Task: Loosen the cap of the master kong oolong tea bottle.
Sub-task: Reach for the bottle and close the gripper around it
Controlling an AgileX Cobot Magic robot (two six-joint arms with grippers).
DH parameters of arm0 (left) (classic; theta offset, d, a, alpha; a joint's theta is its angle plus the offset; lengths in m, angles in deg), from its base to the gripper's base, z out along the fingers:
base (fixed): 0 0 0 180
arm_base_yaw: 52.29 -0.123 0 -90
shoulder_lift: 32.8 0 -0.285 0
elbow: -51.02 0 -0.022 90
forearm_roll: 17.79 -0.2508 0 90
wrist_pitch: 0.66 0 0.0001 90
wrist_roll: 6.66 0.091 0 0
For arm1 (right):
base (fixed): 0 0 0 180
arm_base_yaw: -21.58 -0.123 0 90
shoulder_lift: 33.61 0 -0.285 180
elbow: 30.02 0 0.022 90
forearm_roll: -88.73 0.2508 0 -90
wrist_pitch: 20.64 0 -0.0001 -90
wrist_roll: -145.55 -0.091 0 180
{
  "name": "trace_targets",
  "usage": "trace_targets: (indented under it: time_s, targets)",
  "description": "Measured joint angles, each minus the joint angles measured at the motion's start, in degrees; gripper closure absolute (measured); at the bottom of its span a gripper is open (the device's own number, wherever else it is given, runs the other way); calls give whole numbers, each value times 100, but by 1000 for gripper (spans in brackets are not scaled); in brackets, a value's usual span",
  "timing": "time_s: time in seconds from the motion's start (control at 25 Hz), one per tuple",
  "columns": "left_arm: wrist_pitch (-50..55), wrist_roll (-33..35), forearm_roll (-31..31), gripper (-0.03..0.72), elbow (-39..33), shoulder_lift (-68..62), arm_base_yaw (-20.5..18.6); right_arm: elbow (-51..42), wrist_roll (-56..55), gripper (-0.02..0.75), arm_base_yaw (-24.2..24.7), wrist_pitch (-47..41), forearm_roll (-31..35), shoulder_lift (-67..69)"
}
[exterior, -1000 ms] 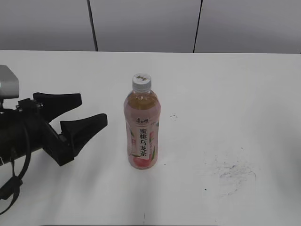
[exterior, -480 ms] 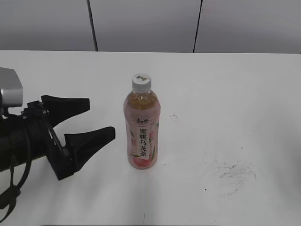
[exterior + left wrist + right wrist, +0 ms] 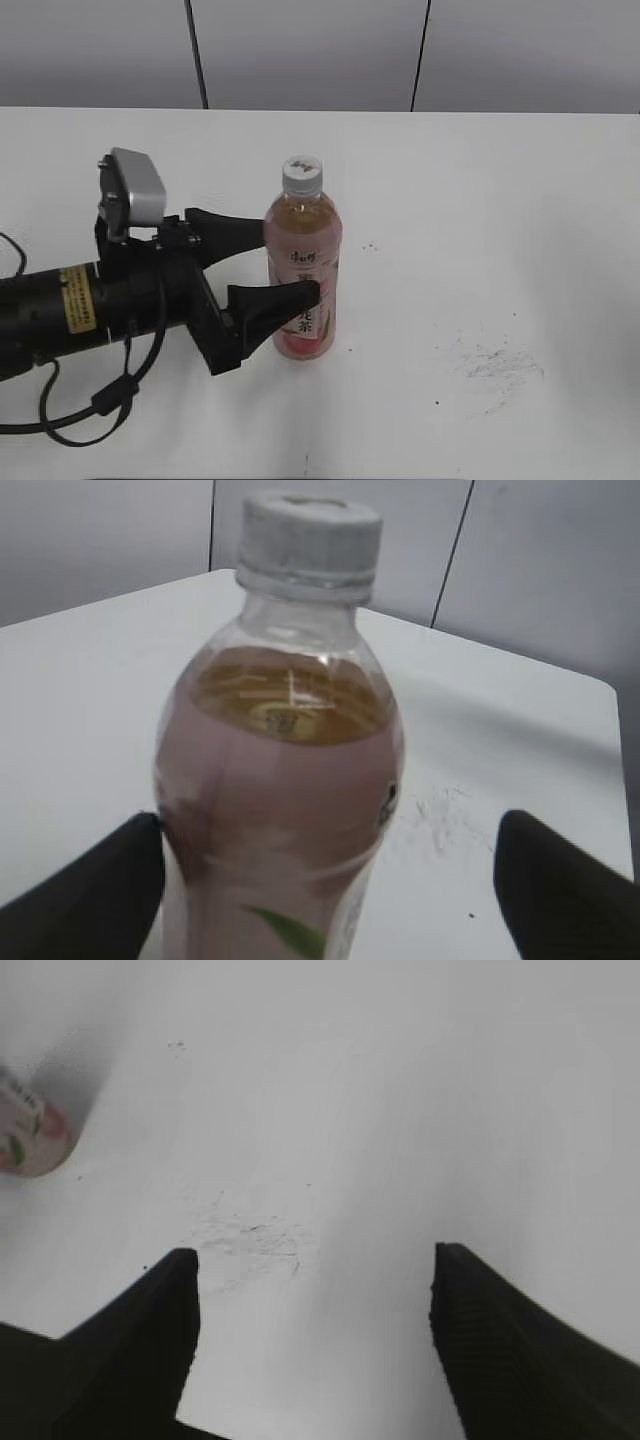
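The white table (image 3: pixel 520 200) fills my view, bare but for scuff marks (image 3: pixel 495 370) at about four o'clock from the master kong oolong tea bottle (image 3: pixel 303 262), which stands upright near the middle. My left claw (image 3: pixel 290 260) comes in from nine o'clock, spread wide, one finger on each side of the pink label and not squeezing; whether either pad touches I cannot tell. My right claw (image 3: pixel 315 1290) hangs spread over bare tabletop, the bottle's base at its ten o'clock. The bottle looks nearly full, so I judge it weighty and steady, but thin-walled and slick; I would grip the label band firmly without crushing. The cap (image 3: pixel 301 175) at twelve o'clock is ribbed, which should give my right claw good purchase
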Motion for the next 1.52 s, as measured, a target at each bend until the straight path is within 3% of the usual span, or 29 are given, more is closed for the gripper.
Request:
trace_targets:
  time_s: [0.12,0.32,0.84,1.08,1.52]
  targets:
    - [0,0,5,94,255,-304,102,248,648,194,-175,-150,452,406]
    - [23,0,5,94,546,-436,145,974,1327,194,-897,-407,661,1371]
    - [-1,-53,-63,97,962,-441,229,3280,1446,237,-2750,-764,665,4161]
    - [178,-58,140,97,966,-441,489,3918,1262,237,-2900,-678,859,4750]
    - [594,-63,329,111,1290,-441,514,4237,1214,237,-2964,-632,1141,5177]
